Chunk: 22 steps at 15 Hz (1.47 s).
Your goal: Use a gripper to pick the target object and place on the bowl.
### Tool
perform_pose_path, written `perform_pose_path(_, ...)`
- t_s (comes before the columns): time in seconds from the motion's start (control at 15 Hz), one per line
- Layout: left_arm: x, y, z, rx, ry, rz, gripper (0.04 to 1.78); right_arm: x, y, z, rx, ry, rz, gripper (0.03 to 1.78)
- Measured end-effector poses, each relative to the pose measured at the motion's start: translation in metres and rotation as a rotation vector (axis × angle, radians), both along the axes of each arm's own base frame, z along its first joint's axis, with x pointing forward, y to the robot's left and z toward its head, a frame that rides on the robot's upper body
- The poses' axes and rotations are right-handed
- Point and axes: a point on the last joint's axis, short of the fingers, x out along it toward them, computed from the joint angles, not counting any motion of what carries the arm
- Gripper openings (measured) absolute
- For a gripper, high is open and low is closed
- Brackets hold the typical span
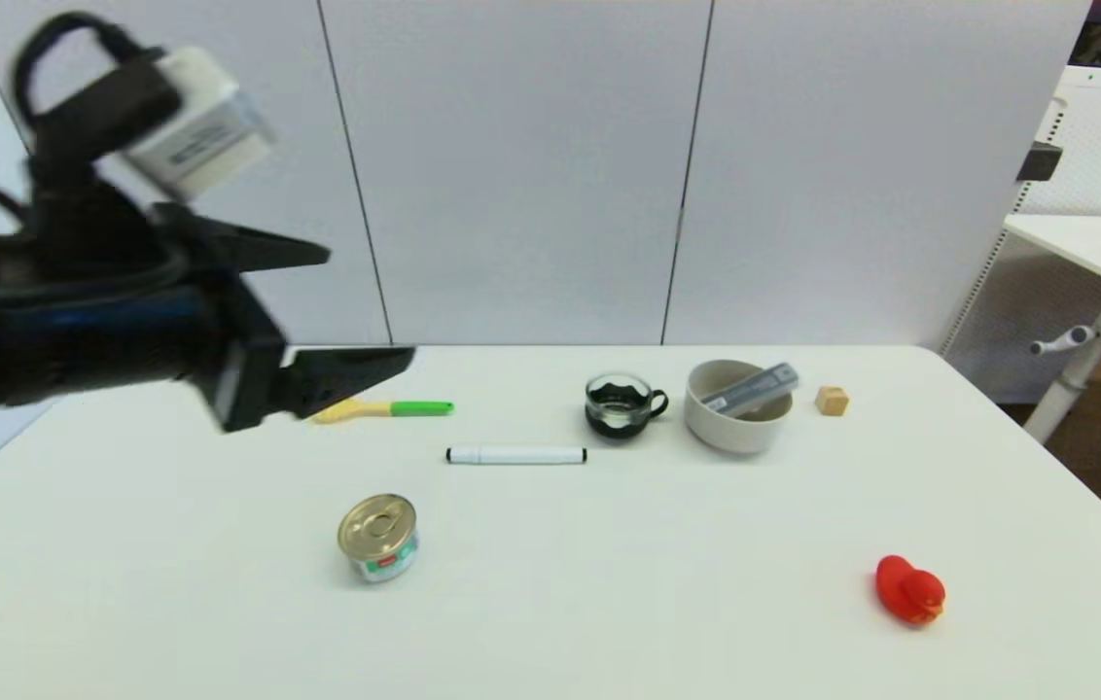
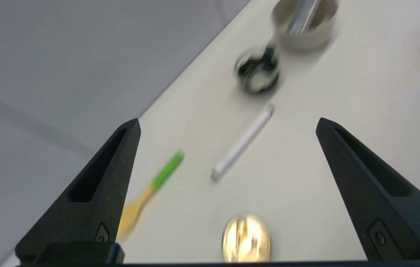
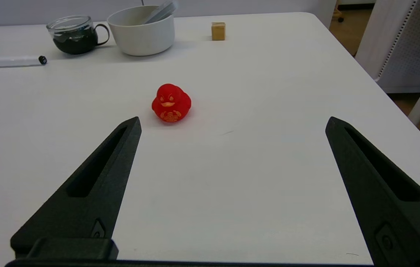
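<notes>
The slim dark grey case (image 1: 753, 388) lies tilted inside the off-white bowl (image 1: 730, 430) at the table's back, one end sticking over the rim. Both also show in the left wrist view, the case (image 2: 302, 16) in the bowl (image 2: 306, 37), and in the right wrist view, the case (image 3: 161, 10) in the bowl (image 3: 141, 35). My left gripper (image 1: 366, 311) is open and empty, raised high above the table's left side, far from the bowl. My right gripper (image 3: 232, 124) is open and empty, low over the table's near right part; it does not show in the head view.
A glass cup with black handle (image 1: 621, 403) stands left of the bowl. A white marker (image 1: 515, 455), a green-and-yellow utensil (image 1: 395, 409), a tin can (image 1: 378, 537), a red duck (image 1: 908, 589) and a small wooden cube (image 1: 832, 401) lie on the white table (image 1: 609, 583).
</notes>
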Motion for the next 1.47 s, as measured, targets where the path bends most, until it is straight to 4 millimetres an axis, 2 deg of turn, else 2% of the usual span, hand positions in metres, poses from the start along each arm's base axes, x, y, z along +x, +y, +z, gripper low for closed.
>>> perform_pose_path(0.2,-0.061,0.06,-0.019,-0.009,-0.049,0.198,1.68,0.0,0.0,0.0,0.0,0.0,0.0,1.72)
perform_pose_path(0.33,-0.102,0.088,-0.044,-0.051,-0.066,0.332,1.69,0.0,0.0,0.0,0.0,0.0,0.0,1.72)
perform_pose_path(0.53,-0.148,0.107,-0.083,-0.127,-0.095,0.472,1.69,0.0,0.0,0.0,0.0,0.0,0.0,1.72)
perform_pose_path(0.73,-0.18,0.112,-0.126,-0.198,-0.13,0.547,1.69,0.0,0.0,0.0,0.0,0.0,0.0,1.72)
perform_pose_path(1.07,-0.198,0.11,-0.2,-0.273,-0.196,0.552,1.7,0.0,0.0,0.0,0.001,0.0,0.0,1.72)
perform_pose_path(1.27,-0.197,0.111,-0.215,-0.346,-0.273,0.591,1.7,0.0,0.0,0.0,0.0,0.0,0.0,1.72)
perform_pose_path(1.47,-0.197,0.112,-0.226,-0.351,-0.208,0.625,1.7,0.0,0.0,0.0,0.0,0.0,0.0,1.72)
